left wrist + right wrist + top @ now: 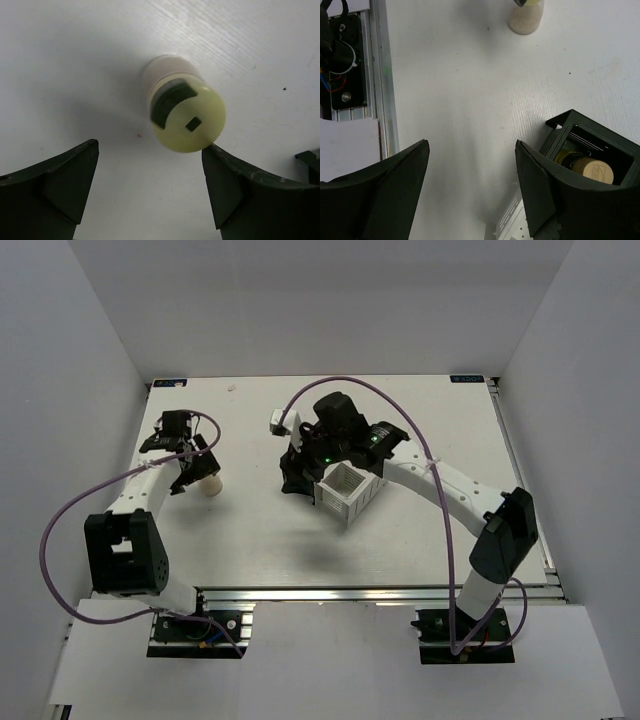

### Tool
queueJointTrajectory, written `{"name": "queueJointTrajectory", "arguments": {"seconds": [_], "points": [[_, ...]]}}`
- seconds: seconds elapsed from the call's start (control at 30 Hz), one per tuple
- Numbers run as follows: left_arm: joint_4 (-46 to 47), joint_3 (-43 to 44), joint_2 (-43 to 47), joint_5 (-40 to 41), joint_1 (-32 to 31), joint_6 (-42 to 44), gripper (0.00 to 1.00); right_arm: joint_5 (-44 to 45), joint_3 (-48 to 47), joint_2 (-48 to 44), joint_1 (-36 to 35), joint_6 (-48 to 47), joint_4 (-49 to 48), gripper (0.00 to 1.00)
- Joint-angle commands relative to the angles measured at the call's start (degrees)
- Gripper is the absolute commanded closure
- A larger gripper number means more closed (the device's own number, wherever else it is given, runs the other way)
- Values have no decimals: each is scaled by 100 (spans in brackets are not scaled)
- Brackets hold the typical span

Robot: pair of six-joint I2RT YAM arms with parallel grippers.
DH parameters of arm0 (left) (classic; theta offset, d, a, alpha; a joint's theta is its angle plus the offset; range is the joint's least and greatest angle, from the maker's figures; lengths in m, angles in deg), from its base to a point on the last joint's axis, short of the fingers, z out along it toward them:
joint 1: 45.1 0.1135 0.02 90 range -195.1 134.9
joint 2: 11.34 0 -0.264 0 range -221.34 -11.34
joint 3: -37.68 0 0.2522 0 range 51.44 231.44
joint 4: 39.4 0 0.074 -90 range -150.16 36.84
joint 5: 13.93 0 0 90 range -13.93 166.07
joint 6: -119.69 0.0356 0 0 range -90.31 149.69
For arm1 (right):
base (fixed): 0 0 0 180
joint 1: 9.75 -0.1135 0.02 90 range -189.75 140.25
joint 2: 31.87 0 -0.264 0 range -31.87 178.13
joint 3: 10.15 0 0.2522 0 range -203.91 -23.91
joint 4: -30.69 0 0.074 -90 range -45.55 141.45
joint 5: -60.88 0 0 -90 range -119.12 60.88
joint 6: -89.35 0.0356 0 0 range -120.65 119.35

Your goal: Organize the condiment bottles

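A pale cream condiment bottle (172,82) with a yellow-green cap stands on the table just beyond my left gripper (150,147). The gripper is open and empty, and its right fingertip (212,155) is at the cap's edge. In the top view the bottle (211,485) is at the left, next to the left gripper (198,470). My right gripper (471,145) is open and empty over bare table, beside the rack. A tan-capped bottle (591,168) sits in the rack's black compartment (580,125). The cream bottle (526,19) shows far ahead. Other bottles are hidden.
The black-and-white rack (347,495) stands mid-table, under the right gripper (300,480) and partly hidden by the arm. The table's near edge rail (381,75) and an arm base run along the left of the right wrist view. Walls close in the table's sides.
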Motion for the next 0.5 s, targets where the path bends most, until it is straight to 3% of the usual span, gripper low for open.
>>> {"name": "queueJointTrajectory", "arguments": {"seconds": [0.0, 0.27, 0.47], "points": [[475, 490, -246, -336, 26, 323, 6, 101, 142, -423, 1, -102, -263, 25], [537, 1018, -924, -309, 26, 463, 11, 22, 283, -529, 177, -59, -307, 25], [510, 1116, -1101, -397, 26, 490, 33, 48, 266, -634, 282, -50, -316, 25]]}}
